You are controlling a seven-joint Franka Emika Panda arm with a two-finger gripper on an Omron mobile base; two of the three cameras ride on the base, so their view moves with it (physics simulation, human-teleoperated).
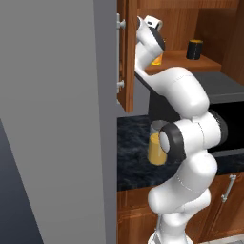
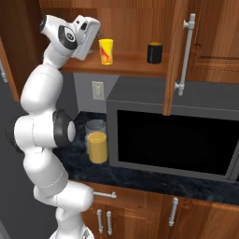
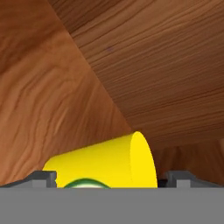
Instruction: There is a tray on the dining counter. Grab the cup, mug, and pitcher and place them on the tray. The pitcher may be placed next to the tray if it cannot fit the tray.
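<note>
The yellow cup (image 2: 106, 51) stands on the shelf of an open wall cabinet, with the black mug (image 2: 154, 52) to its right on the same shelf. My gripper (image 2: 97, 33) reaches in from the upper left of the cup. In the hand view the cup (image 3: 105, 164) lies between my two fingertips (image 3: 46, 177), which stand wide apart, open and not pinching it. The glass pitcher (image 2: 97, 141), orange liquid in its lower half, stands on the dark counter left of the microwave. The cup (image 1: 157, 59) peeks out behind my arm, with the mug (image 1: 194, 49) and pitcher (image 1: 156, 147). Tray and dining counter are out of view.
The wooden shelf (image 2: 130, 67) sits above a black microwave (image 2: 172, 135). The cabinet door (image 2: 179, 51) hangs open at the right, and another door (image 1: 127, 52) stands open on the left. A tall grey panel (image 1: 57, 119) walls off the left side. Wood cabinet walls close in around the hand.
</note>
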